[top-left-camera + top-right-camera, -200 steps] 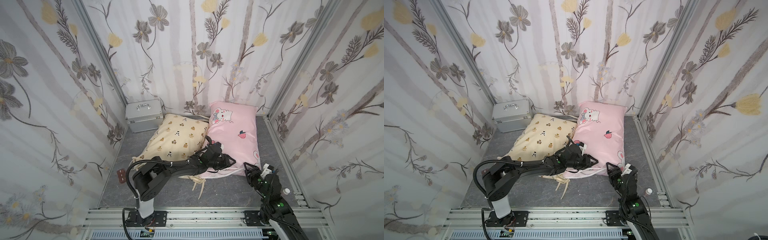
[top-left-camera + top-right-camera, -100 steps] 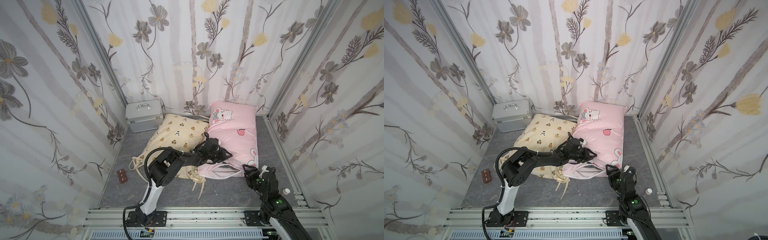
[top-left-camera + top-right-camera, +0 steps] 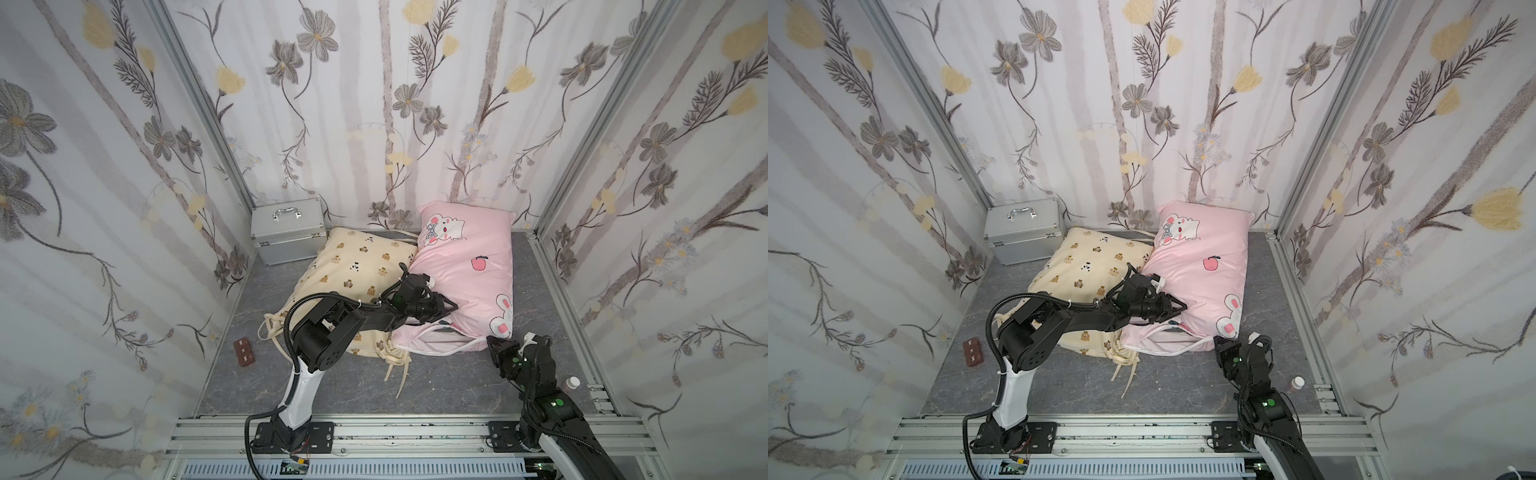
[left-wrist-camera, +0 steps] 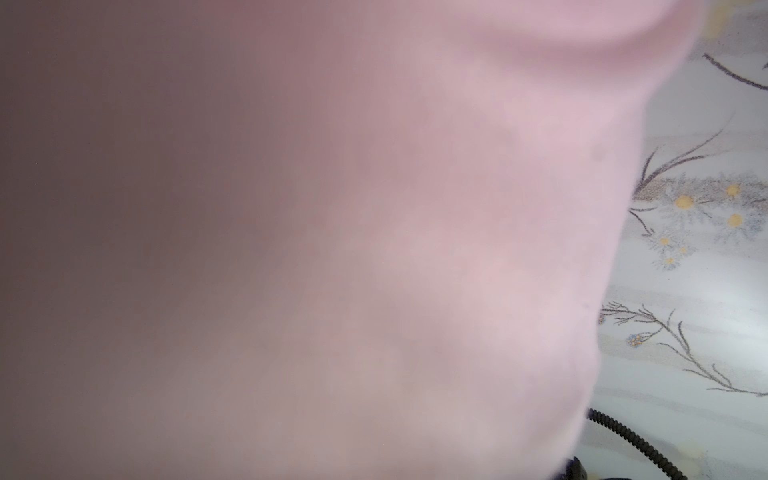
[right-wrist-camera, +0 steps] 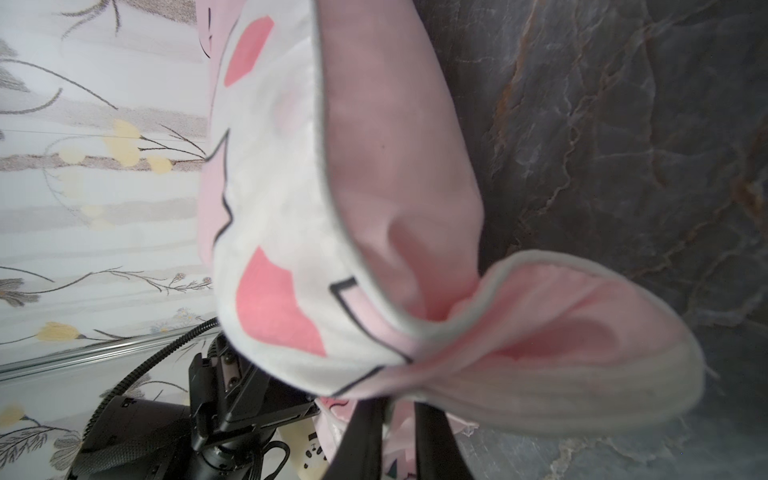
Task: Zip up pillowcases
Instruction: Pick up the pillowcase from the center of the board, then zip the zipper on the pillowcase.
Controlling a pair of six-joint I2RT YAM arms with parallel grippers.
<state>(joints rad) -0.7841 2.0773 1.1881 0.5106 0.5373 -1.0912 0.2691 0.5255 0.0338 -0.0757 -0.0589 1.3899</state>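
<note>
Closest in, my right gripper (image 3: 493, 345) is pinched together on the near corner of the pink pillowcase (image 3: 469, 266). Beyond it, my left gripper (image 3: 449, 309) presses on that pillow's top, but I can't judge its jaws. Farther back, the pink pillowcase touches the cream pillowcase (image 3: 357, 262), with the silver case (image 3: 286, 237) behind.

I'm counting two pillowcases (cream pillowcase (image 3: 357, 262), pink pillowcase (image 3: 465, 286)), one silver case (image 3: 286, 237), one brown block (image 3: 244, 353), one small bottle (image 3: 571, 383), and two arms (left arm (image 3: 328, 332), right arm (image 3: 536, 370)).
</note>
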